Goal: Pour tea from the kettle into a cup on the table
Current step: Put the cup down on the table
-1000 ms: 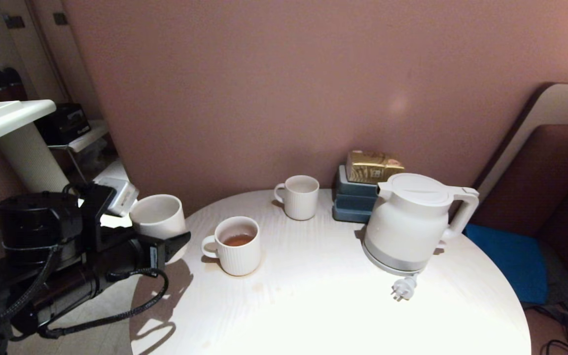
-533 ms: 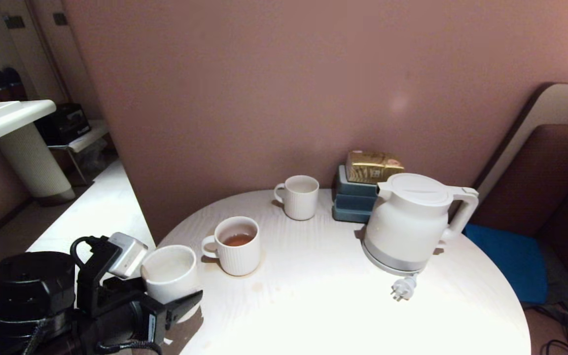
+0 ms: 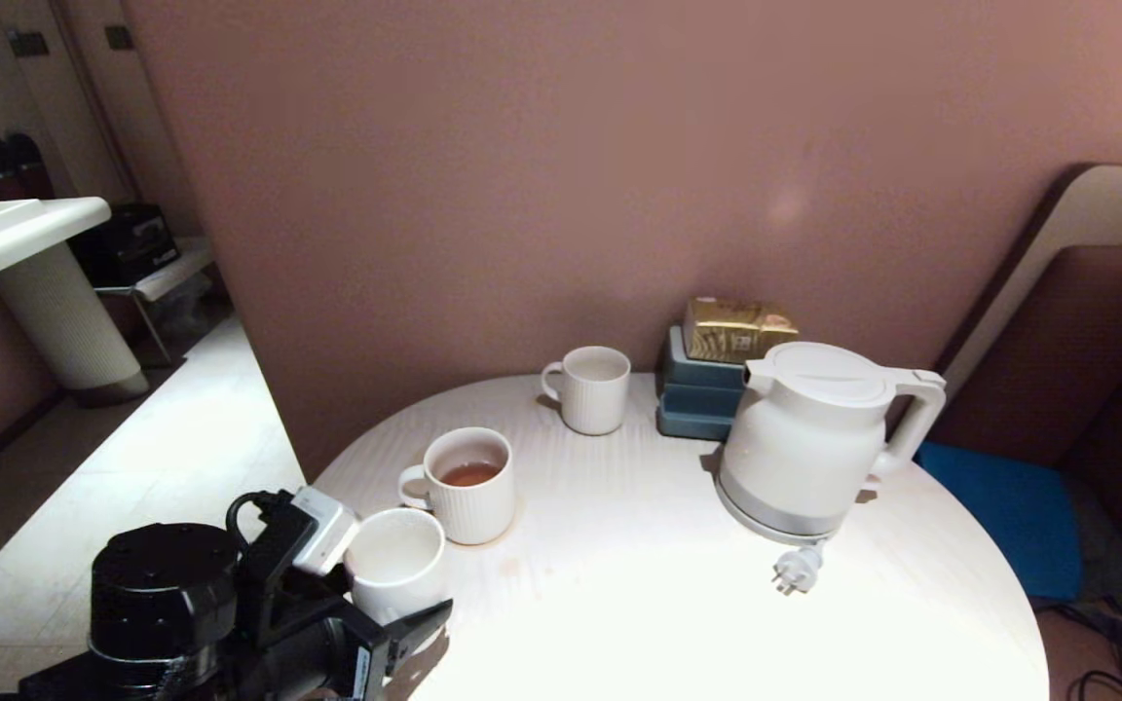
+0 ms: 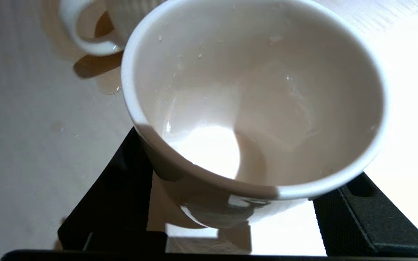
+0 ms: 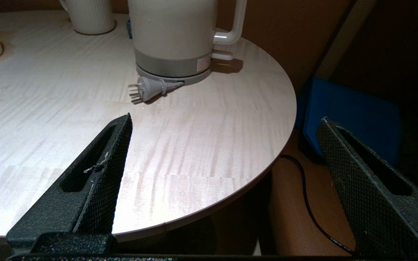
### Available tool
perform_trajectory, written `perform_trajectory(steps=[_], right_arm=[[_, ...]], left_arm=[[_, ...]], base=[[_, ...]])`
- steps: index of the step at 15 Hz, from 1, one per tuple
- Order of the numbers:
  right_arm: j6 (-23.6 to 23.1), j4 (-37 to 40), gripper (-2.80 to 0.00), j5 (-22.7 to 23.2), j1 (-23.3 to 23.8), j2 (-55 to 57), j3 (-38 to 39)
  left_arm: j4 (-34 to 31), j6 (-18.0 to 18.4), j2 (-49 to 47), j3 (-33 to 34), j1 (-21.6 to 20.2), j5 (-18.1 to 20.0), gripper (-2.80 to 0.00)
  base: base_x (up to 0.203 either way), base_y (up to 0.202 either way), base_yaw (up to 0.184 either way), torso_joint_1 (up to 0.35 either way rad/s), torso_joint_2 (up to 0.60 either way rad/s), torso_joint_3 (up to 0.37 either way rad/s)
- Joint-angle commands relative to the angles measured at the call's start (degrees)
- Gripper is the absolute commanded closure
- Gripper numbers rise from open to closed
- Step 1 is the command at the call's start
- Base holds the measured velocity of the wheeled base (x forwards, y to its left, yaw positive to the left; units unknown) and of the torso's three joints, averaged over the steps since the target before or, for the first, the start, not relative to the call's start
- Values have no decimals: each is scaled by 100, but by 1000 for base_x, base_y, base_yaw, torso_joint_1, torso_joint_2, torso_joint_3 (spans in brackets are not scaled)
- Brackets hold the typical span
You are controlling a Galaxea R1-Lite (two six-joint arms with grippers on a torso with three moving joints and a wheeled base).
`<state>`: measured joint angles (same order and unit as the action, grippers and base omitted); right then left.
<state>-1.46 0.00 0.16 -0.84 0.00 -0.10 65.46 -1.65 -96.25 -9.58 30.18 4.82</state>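
Gripping the empty cup (image 3: 393, 563) in the left hand (image 3: 395, 608) over the table (image 3: 639, 604) edge; best lowered level, clear of the ribbed mug (image 3: 464, 485) just beyond. Right hand (image 5: 223, 174) gaping, kettle (image 3: 807, 438) well beyond.

The small plain white handleless cup (image 3: 394, 560) is held upright and empty in the left gripper at the round white surface's (image 3: 639, 604) near-left edge; the large white plastic kettle (image 3: 814, 438) is standing upright far right.

The cup (image 4: 259, 108) looks like glazed ceramic, smooth and glossy, beaded with droplets; the table (image 5: 194, 145) shows a matt, pale wood-grain finish; the kettle (image 3: 809, 438) is smooth satin plastic; the right gripper (image 5: 223, 181) has rough, cross-hatched black pads (image 5: 111, 170)
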Motion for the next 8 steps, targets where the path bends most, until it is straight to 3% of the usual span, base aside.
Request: perform_trajectory(steps=[1,5,8], right_arm=[[-3,0,-280,2,-4,0,1],[-3,0,-280,2,4,8,1],[-3,0,-280,2,-4,2,1]], left_arm=[[680,-2,-772,142,99,-74,0],[2065,-3,-1583,490,349,-262,0],[2176,6,-1836,453,488,-525,0]], base=[[0,0,0,0,0,0],[0,0,0,0,0,0],[0,0,0,0,0,0]])
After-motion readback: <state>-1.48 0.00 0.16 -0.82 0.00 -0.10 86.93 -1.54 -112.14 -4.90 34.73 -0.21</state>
